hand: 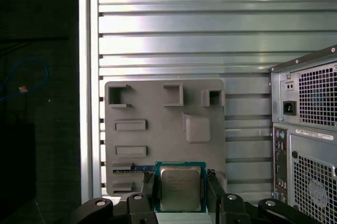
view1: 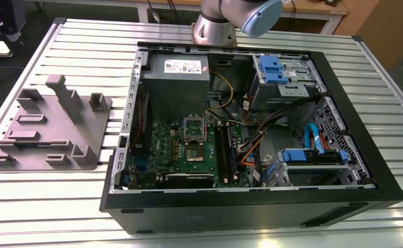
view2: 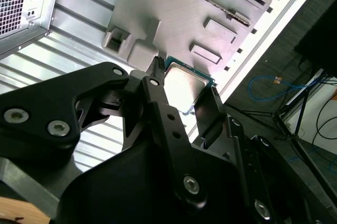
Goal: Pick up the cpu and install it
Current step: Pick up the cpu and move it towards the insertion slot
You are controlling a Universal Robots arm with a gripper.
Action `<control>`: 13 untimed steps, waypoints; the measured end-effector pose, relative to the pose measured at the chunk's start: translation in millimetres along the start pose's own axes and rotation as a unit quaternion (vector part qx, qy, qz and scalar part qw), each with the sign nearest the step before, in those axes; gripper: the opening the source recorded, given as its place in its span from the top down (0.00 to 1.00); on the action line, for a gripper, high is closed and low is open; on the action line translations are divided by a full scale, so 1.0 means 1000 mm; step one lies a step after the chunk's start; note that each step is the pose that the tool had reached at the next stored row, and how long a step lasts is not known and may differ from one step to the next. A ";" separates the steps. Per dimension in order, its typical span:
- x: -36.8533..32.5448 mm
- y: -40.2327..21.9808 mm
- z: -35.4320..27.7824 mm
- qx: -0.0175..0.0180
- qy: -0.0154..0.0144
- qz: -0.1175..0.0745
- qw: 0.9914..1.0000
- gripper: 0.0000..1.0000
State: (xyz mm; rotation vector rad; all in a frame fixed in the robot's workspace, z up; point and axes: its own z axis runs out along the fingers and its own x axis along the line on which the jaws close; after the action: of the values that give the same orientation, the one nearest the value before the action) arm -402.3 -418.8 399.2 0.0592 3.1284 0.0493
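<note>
This looks like a robotics lab or a workshop. A robot arm (view1: 219, 23) stands at the edge of a table (view1: 84, 46) made of ribbed aluminium profiles, as one finds in industry and not in a home. On the table lies an open computer case (view1: 257, 209) with its boards and cables bare. Beside it is a grey fixture plate (view1: 50, 129) with slots and posts. Behind the table there is a wooden desk (view1: 305, 6). In the second wrist view a loose blue cable (view2: 268, 83) and thin stand legs (view2: 297, 129) are on the dark floor (view2: 279, 39).
</note>
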 end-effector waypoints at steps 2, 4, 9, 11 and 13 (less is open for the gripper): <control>-0.0006 0.0000 0.0000 0.000 0.000 0.000 1.000 0.53; -0.0012 0.0000 0.0000 0.000 0.000 0.000 1.000 0.53; -0.0029 0.0001 0.0000 0.000 0.000 0.000 1.000 0.53; -0.0034 0.0001 0.0001 0.000 0.000 0.000 1.000 0.53; -0.0040 0.0002 0.0000 0.000 0.000 0.000 1.000 0.53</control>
State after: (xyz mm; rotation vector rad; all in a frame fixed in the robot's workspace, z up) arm -398.4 -418.7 399.3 0.0593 3.1285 0.0493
